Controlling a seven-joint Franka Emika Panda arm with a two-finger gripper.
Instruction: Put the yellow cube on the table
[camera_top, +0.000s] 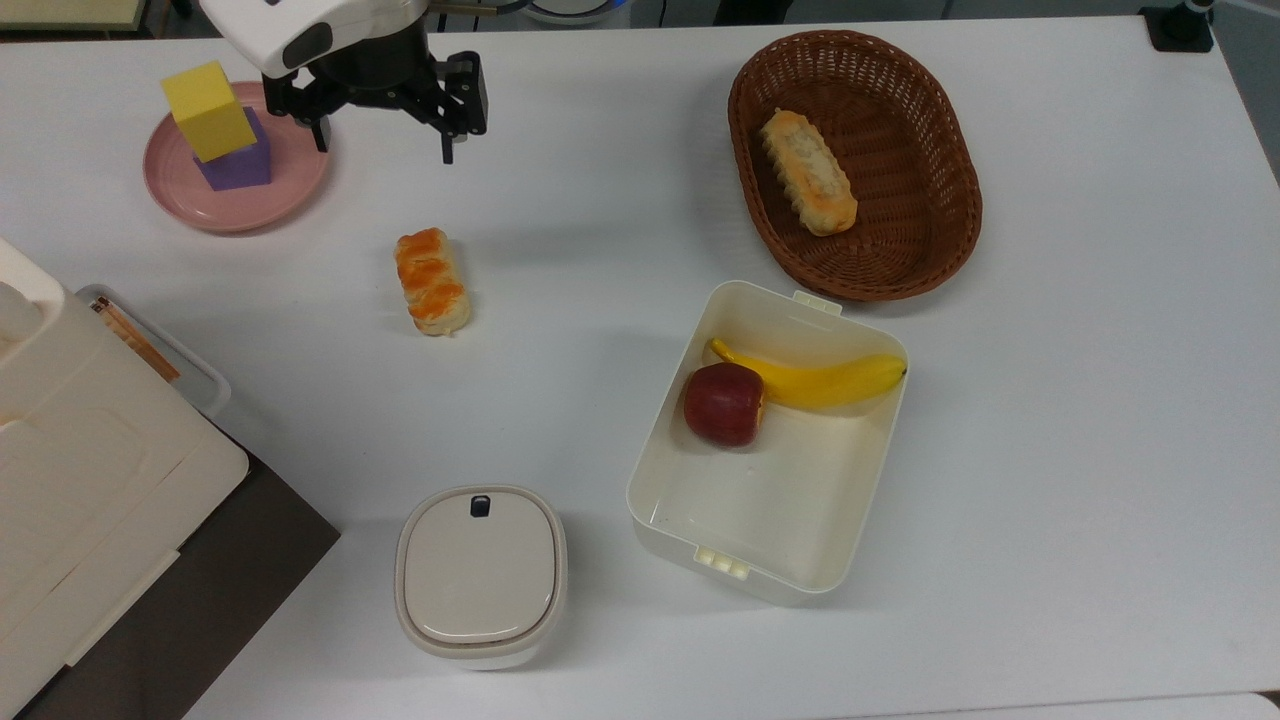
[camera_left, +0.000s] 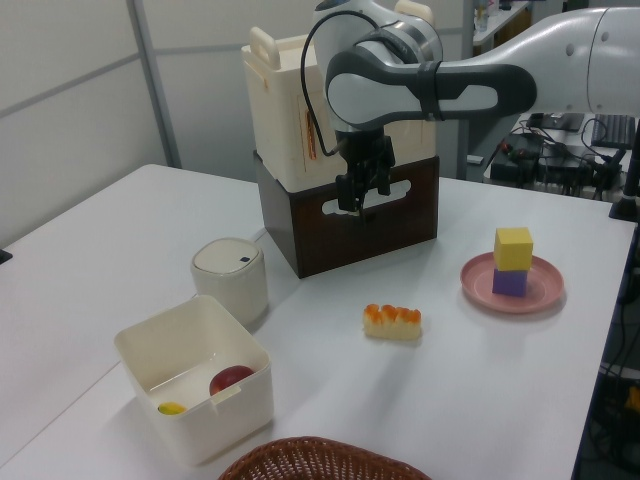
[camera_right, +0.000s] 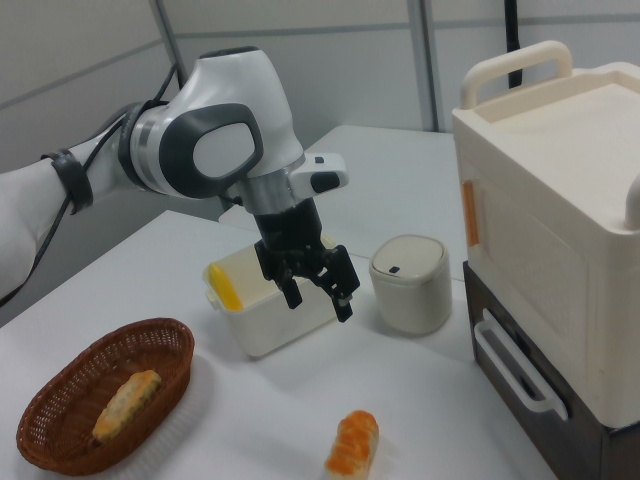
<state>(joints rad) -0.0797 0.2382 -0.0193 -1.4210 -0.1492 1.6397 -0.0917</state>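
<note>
Yellow foam-like cube is not yet grasped; the step in hand is the approach.
It stands on the purple cube on the smooth pink plate, to the top view's left of the gripper, whose fingers are spread open and hold nothing. Next move: come over the sharp-edged block, close on it, then set it on the matte white table.

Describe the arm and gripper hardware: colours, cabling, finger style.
The arm has glossy white shells with dark grey joint sections and caps. A black cable loops along its wrist in the left view. The gripper is black, with two slim black fingers below a white flange housing.
</note>
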